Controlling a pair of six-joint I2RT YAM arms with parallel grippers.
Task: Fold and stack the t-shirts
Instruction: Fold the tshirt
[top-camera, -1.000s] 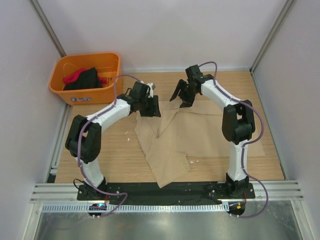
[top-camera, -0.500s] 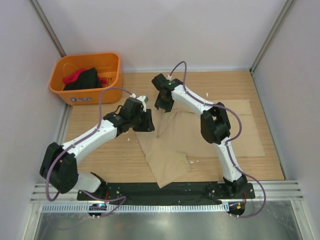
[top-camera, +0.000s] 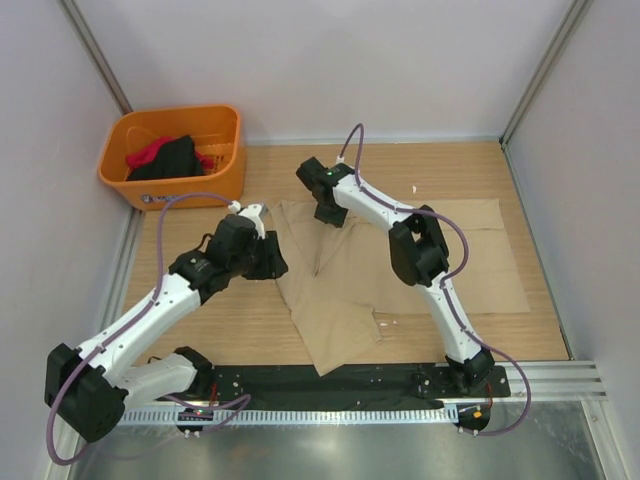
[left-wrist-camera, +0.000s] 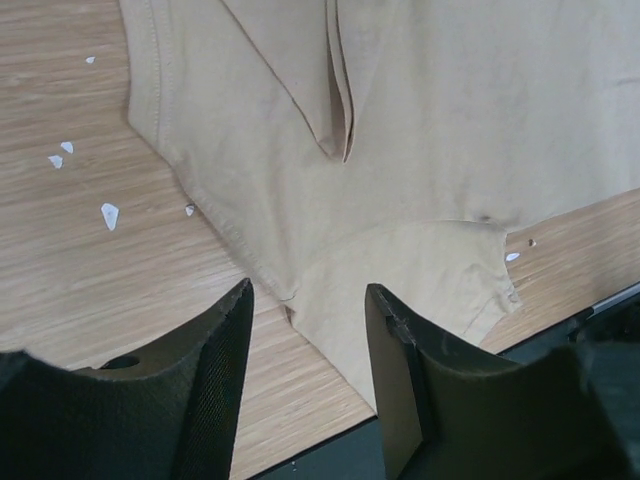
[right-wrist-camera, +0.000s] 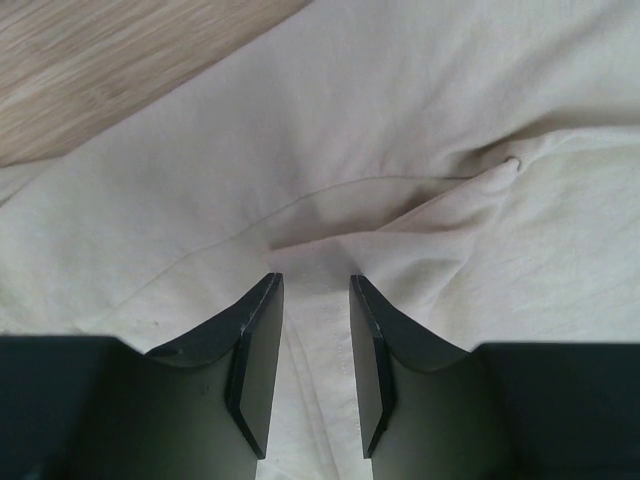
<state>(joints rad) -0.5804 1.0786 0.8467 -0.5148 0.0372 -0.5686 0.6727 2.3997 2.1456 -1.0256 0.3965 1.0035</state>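
Wood table (top-camera: 200, 320) first. The big tan t-shirt (top-camera: 350, 290) is spread flat from the middle out toward the right edge, and one flap reaches the near edge. The orange basket (top-camera: 170, 190) in the far left corner holds the black and red shirts.

Both arms work the tan shirt's left end, so nearly all the cloth lies to their right, and I'd guess any fold goes that way. The left gripper (top-camera: 268, 262) hangs half open and empty over the left hem. The right gripper (top-camera: 325, 212) is on the far edge, its jaws at a narrow gap over a raised crease (right-wrist-camera: 330, 235), not clamped that I can see.
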